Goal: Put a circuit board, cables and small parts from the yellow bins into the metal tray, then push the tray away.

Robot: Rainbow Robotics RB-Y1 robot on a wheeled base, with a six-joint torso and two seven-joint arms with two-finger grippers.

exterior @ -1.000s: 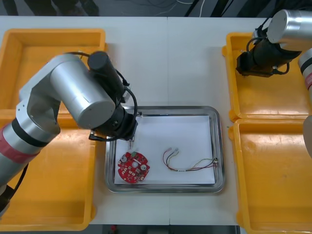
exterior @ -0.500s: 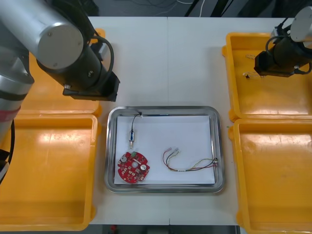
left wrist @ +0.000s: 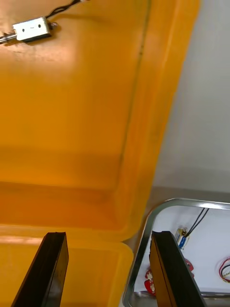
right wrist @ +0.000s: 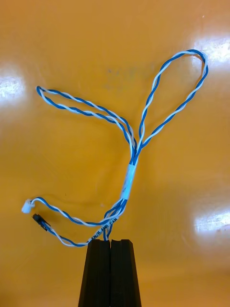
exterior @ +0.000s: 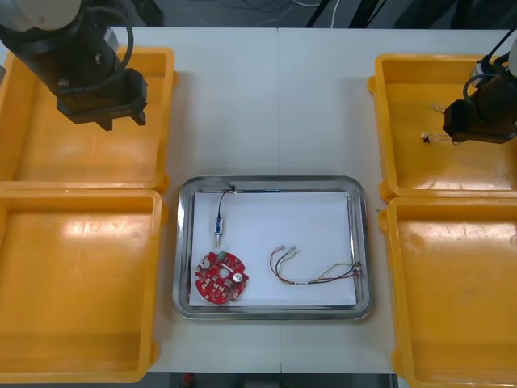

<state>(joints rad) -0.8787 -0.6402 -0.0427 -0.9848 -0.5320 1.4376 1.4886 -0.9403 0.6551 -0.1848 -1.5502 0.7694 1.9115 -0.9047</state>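
Yellow plastic bin [exterior: 32, 153] at the tabletop's far-left corner sits under the left gripper [exterior: 101, 101], fingers spread on nothing; a boxy silver metal part [left wrist: 31, 29] lies inside. Mid-tabletop, the shiny white-lined metal tray [exterior: 266, 182] holds a round red circuit board [exterior: 220, 277] in its near-left corner, a small metal part [exterior: 219, 229] by its left edge and a red and yellow cable [exterior: 300, 282] toward its right edge. Over the far-right yellow bin [exterior: 420, 174], the right gripper [right wrist: 110, 242] pinches a twisted blue and white cable [right wrist: 129, 177].

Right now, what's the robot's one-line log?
left jaws: open, over far left bin | right jaws: shut on blue-white cable | tray: board, red-yellow cable, small part
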